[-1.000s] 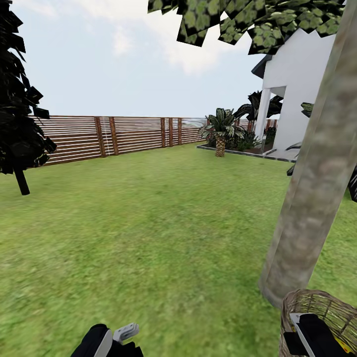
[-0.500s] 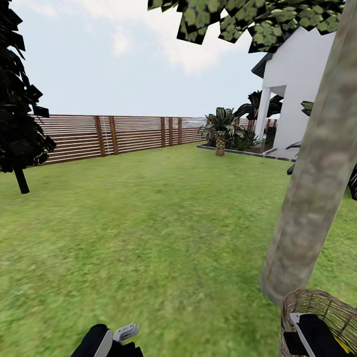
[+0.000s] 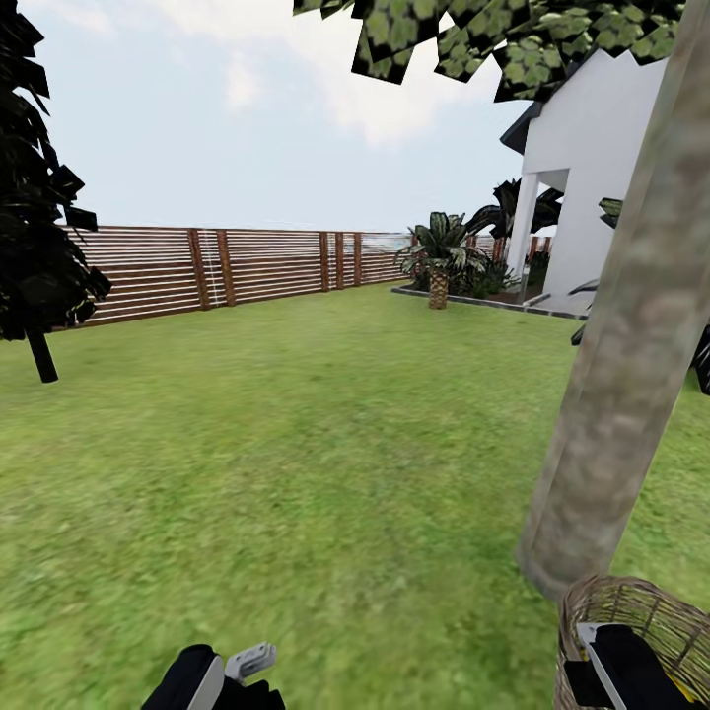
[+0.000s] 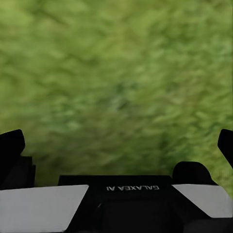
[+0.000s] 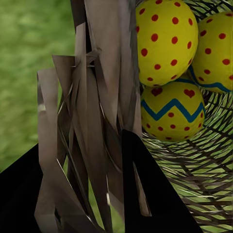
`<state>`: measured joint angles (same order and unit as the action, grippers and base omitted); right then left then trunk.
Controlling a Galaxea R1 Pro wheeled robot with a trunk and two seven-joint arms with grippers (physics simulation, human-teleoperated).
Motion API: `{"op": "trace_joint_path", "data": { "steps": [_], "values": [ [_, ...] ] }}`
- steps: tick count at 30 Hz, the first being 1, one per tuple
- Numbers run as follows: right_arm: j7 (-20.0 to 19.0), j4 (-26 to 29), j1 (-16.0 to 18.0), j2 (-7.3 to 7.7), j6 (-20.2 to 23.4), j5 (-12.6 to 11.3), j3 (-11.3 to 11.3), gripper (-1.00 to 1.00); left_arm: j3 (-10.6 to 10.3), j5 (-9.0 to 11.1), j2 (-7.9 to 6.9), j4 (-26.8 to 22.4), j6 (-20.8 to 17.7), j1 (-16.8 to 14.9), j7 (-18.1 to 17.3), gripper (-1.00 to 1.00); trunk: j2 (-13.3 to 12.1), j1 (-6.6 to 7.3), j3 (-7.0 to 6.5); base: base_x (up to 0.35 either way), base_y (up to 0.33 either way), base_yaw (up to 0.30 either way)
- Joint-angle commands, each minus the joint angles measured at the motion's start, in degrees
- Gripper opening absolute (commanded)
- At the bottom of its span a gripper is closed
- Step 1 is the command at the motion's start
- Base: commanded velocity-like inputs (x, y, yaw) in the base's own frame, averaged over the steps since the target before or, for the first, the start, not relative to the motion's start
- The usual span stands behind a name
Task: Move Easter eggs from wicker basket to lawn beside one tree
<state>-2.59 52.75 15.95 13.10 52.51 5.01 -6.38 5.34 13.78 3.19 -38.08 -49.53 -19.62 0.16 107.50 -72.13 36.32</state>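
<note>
Nearest, at the lower right of the head view: right gripper (image 3: 631, 663) hanging over the basket (image 3: 592, 603), basket held up in its grip, in front of the tree (image 3: 616, 394) trunk. In the right wrist view, a dark finger (image 5: 150, 194) lying along the basket wall (image 5: 97, 121), apparently clamped on the wicker rim, though the far side of the pinch is hidden. Just beyond and inside: all three eggs (image 5: 167, 39) (image 5: 216, 46) (image 5: 172, 114), touching in a cluster on the basket floor, long axes roughly upright. None out yet.

Left gripper (image 3: 247, 663) at the lower centre-left, well apart from the basket, pointed down at bare grass; in the left wrist view, fingers (image 4: 12, 145) spread wide with nothing between them.

Key relation, as a judgement: eggs right of the left gripper, down inside the basket, so a reach across and down through the open top. Right arm far nearer, but occupied.

Eggs plain in the right wrist view, a mere yellow sliver from the head; tree behind the basket clear from the head.

Farther off: fence (image 3: 217, 266), house (image 3: 592, 187).
</note>
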Motion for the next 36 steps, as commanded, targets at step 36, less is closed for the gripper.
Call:
{"op": "trace_joint_path", "data": {
  "steps": [36],
  "values": [
    [-0.2, -0.2, 0.0, 0.0, 0.2, 1.3, 0.0, -1.0, 0.3, 0.1, 0.07, -0.1, -0.3, 0.0, 0.0, 1.0, 11.3, -6.15, 5.09, 0.0, 0.0, 0.0]
  ]
}}
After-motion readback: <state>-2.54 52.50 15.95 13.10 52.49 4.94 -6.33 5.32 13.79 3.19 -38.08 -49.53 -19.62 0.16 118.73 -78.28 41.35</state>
